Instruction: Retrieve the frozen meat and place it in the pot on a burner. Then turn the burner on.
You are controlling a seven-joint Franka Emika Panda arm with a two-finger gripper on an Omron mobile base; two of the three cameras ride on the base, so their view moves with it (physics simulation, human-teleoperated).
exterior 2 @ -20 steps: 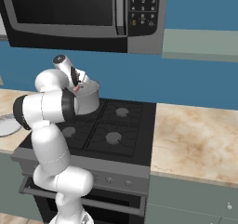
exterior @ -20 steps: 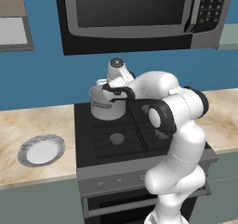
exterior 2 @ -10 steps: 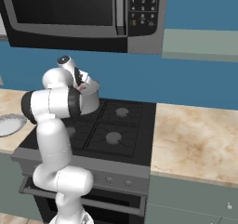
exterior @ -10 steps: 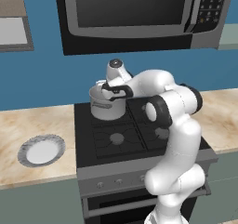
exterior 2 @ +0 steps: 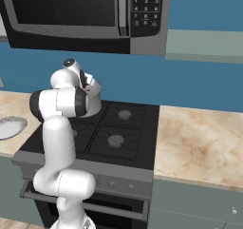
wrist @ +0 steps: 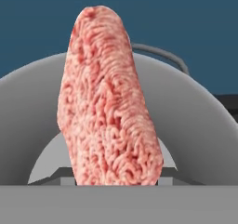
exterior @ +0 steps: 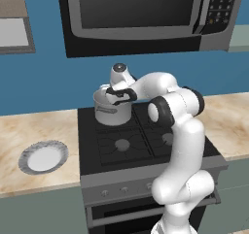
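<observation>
One slab of frozen meat [wrist: 109, 102] stands on end in the hand view, reddish-pink with paler streaks, rising from the bottom of the picture, with the pot's open mouth behind it. Gripper [exterior: 118, 95] is clamped on the meat, jaws part-closed around it; fingertips themselves can't be made out. Meat sits over the pot [exterior: 113, 108], inside the rim line as seen from the hand; whether it touches the pot floor, can't tell. In the right base view a small reddish bit [exterior 2: 86, 87] shows at the gripper [exterior 2: 87, 84], right at the pot [exterior 2: 94, 101] rim.

Pot: grey brushed metal, straight sides, on the stove's back-left burner. Front-left burner [exterior: 122, 144] is bare, grey cap ringed by black grate bars; two right-hand burners [exterior 2: 115, 140] also bare. Arm reaches from the stove's front right across to the back-left corner, wrist bent down over the pot.

Stove knobs [exterior: 126, 190] run along the front panel. Marble-look worktop [exterior: 29, 131] flanks the stove on both sides. White plate with grey rim [exterior: 44, 157] lies on the left worktop, well apart from the pot. Microwave [exterior: 146, 14] hangs above the stove on the blue wall.
</observation>
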